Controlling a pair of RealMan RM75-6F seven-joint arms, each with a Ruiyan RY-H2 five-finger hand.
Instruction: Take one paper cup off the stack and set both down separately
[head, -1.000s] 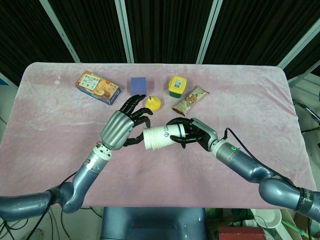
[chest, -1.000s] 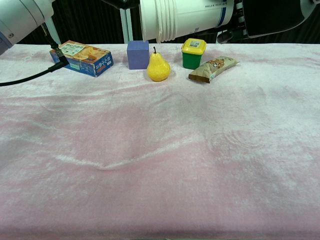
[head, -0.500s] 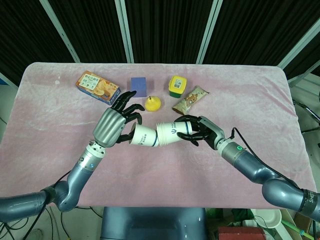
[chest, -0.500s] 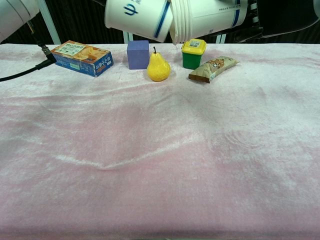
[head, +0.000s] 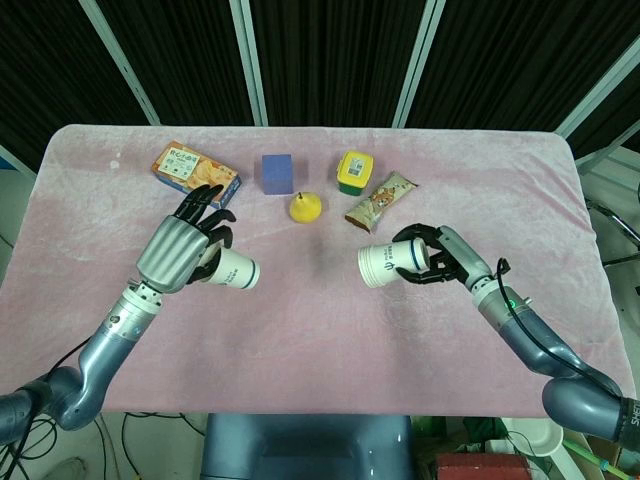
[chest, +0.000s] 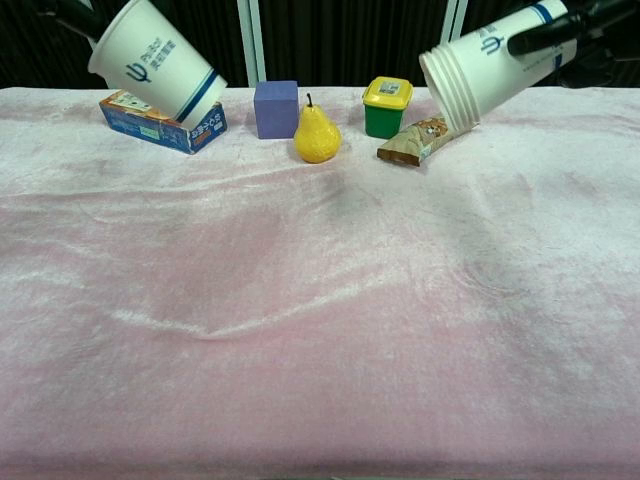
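Pink velvety cloth (head: 330, 330) covers the whole table, creased and rumpled in shallow folds, with dark curtain panels and pale metal struts (head: 246, 60) closing off the room behind it. Both arms reach in from the near edge, well apart from each other. Left hand (head: 180, 250) has its fingers wrapped around a single paper cup (head: 228, 269), white with a blue band and blue print, held tilted above the cloth with its base toward the table's middle. Right hand (head: 440, 255) clasps the remaining stack of paper cups (head: 388, 265), also tilted, its layered rims facing the left side; in the chest view the stack (chest: 480, 75) hangs in the air above the snack bar with dark fingers (chest: 545, 35) across its side, and the single cup (chest: 155, 65) hangs above the biscuit box. Neither cup touches the cloth. Along the far edge stands a row of other things: a blue and orange biscuit box (head: 195, 174) at the left, a purple-blue cube (head: 277, 172), a yellow pear (head: 305, 207) upright just in front of the cube, a green tub with a yellow lid (head: 354, 172), and a wrapped snack bar (head: 380, 200) lying slantwise beside the tub.
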